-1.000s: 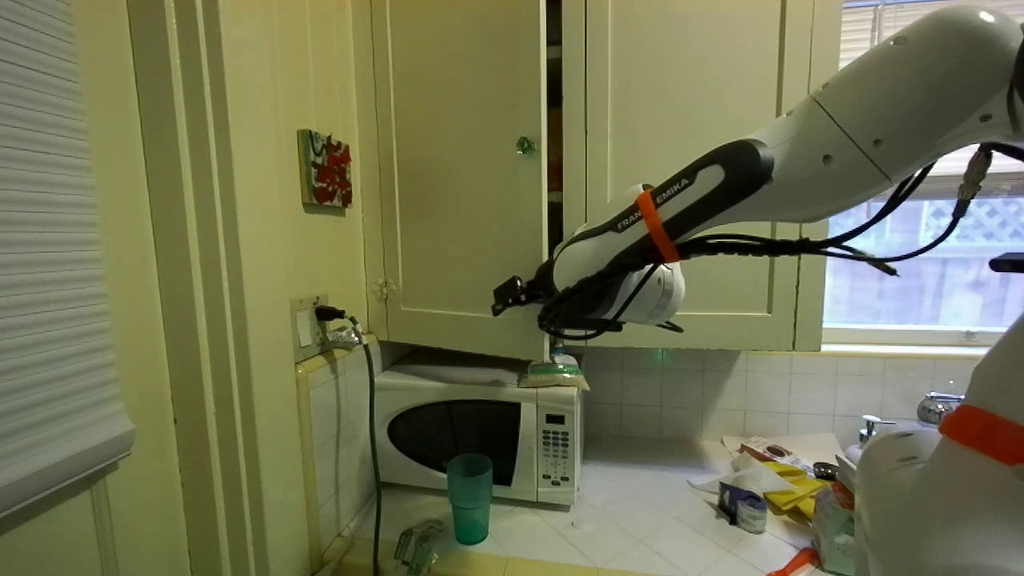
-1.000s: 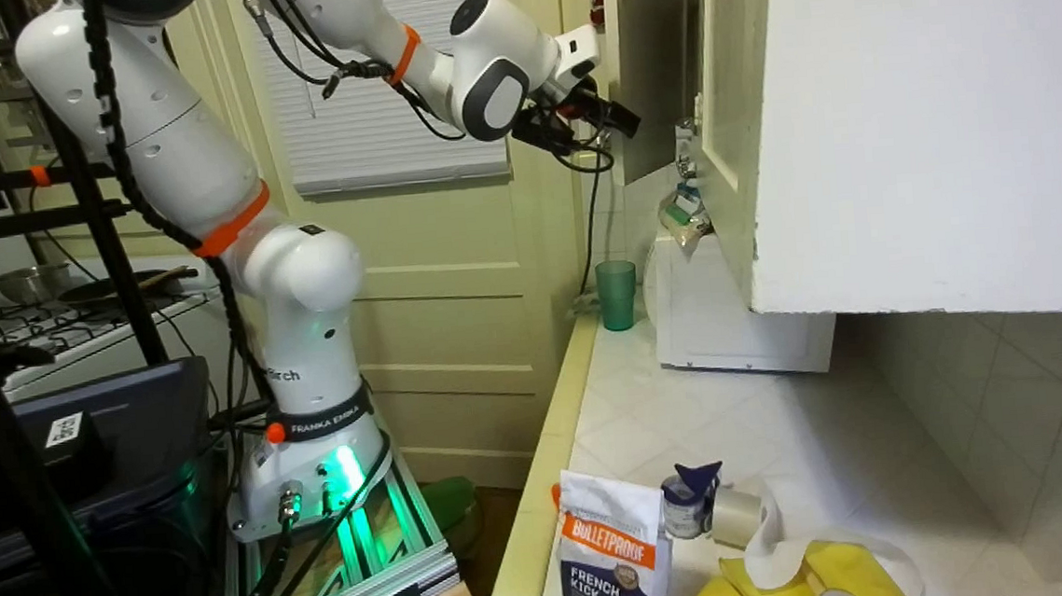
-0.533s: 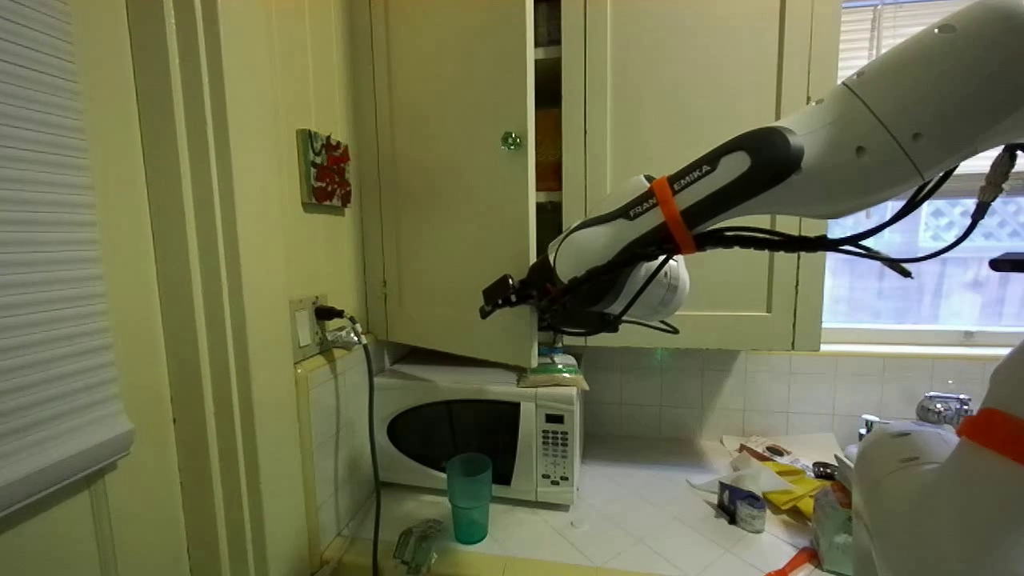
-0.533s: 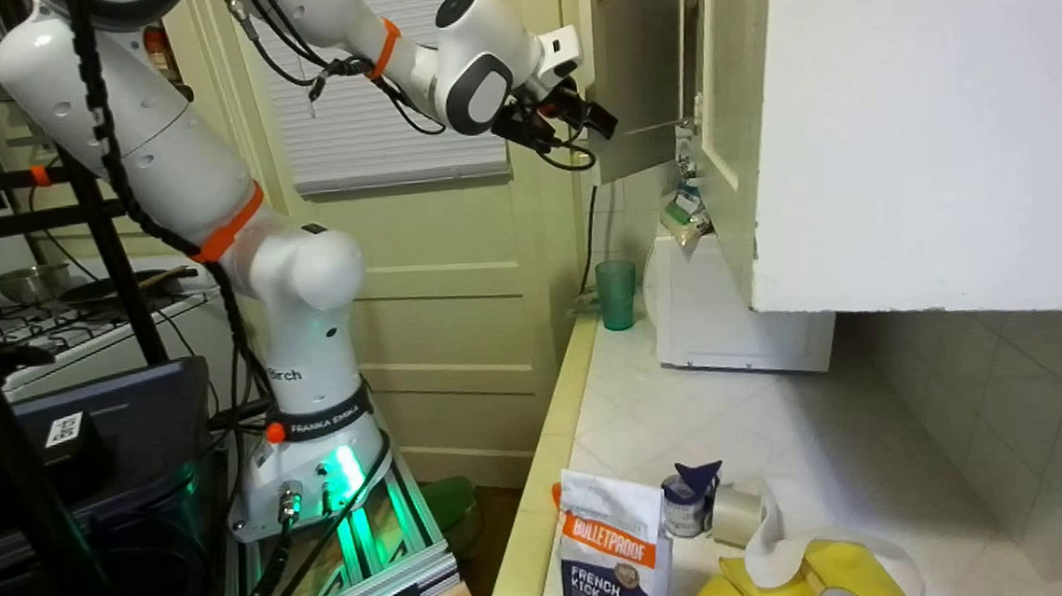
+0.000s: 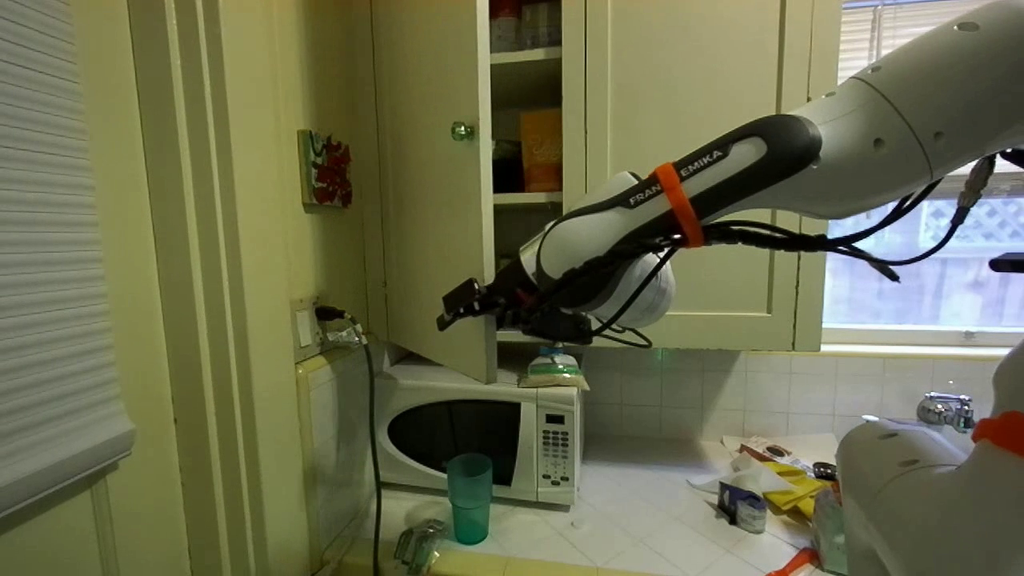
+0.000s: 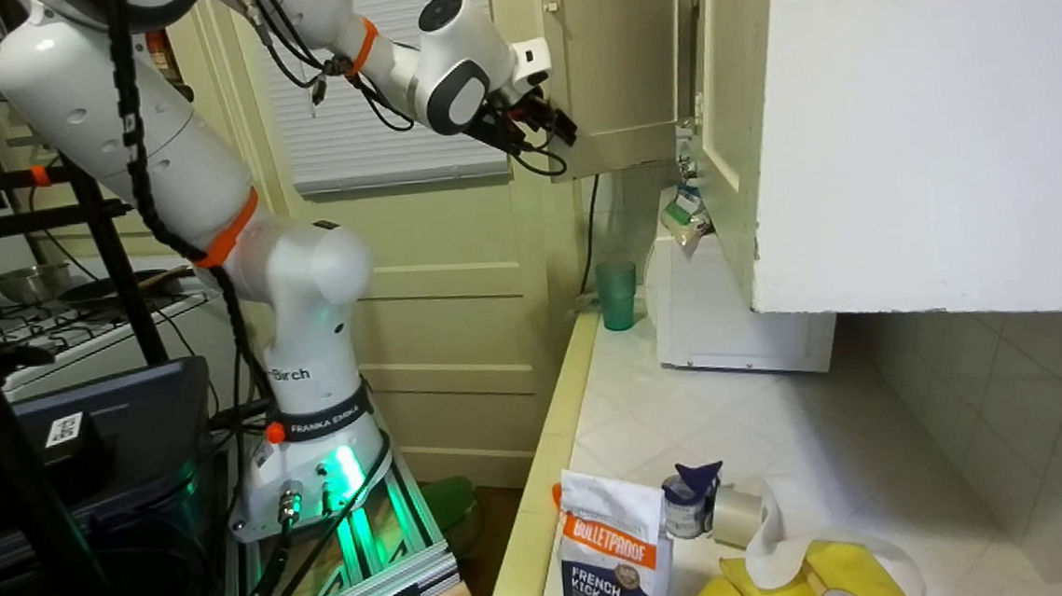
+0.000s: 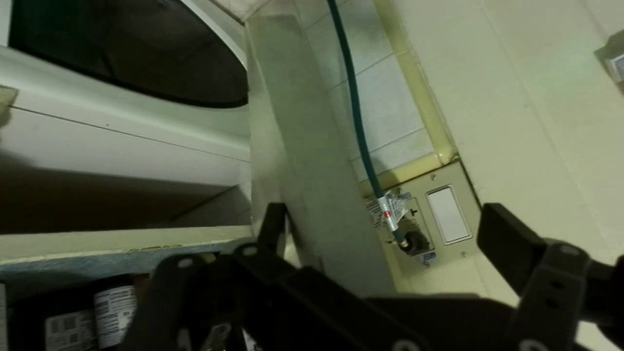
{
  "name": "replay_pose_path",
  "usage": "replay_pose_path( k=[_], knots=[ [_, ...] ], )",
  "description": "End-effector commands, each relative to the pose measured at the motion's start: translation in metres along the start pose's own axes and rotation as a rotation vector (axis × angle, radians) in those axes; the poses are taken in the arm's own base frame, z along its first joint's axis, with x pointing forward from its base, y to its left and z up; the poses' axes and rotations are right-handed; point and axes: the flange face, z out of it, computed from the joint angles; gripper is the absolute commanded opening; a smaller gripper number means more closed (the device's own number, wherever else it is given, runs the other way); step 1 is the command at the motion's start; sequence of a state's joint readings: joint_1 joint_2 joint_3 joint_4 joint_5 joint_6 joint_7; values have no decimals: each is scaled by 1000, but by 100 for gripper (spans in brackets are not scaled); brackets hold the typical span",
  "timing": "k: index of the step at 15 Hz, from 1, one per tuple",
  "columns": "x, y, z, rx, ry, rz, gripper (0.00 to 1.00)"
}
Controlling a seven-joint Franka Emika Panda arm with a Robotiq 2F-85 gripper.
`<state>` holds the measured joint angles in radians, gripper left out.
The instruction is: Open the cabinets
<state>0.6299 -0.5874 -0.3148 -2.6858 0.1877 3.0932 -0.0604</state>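
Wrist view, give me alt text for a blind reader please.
Spread black fingers straddle the edge of a part-open cabinet door. Picture left shows a white microwave and labelled items in the cabinet; right, a green cord plugged in beside a light switch.

A kitchen: cream-white wooden wall cabinets (image 5: pixel 640 96) beside the black two-fingered gripper (image 7: pixel 382 214), a white oval-windowed microwave (image 5: pixel 480 428) below it, a white black-grated stove (image 6: pixel 86 357) well apart.

A tiled counter (image 6: pixel 765 431) bears a microwave (image 5: pixel 480 428), green tumbler (image 5: pixel 470 504) and printed bag (image 6: pixel 612 554).
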Motion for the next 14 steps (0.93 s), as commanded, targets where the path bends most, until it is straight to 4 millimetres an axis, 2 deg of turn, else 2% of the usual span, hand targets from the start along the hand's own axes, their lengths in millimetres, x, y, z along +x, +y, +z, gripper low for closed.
replay_pose_path(
  k=[1,9,14],
  knots=[
    [-1,-16,40,-19,-43,25,100],
    [-3,-42,52,16,-81,13,100],
    [1,-28,52,-28,-166,13,100]
  ],
)
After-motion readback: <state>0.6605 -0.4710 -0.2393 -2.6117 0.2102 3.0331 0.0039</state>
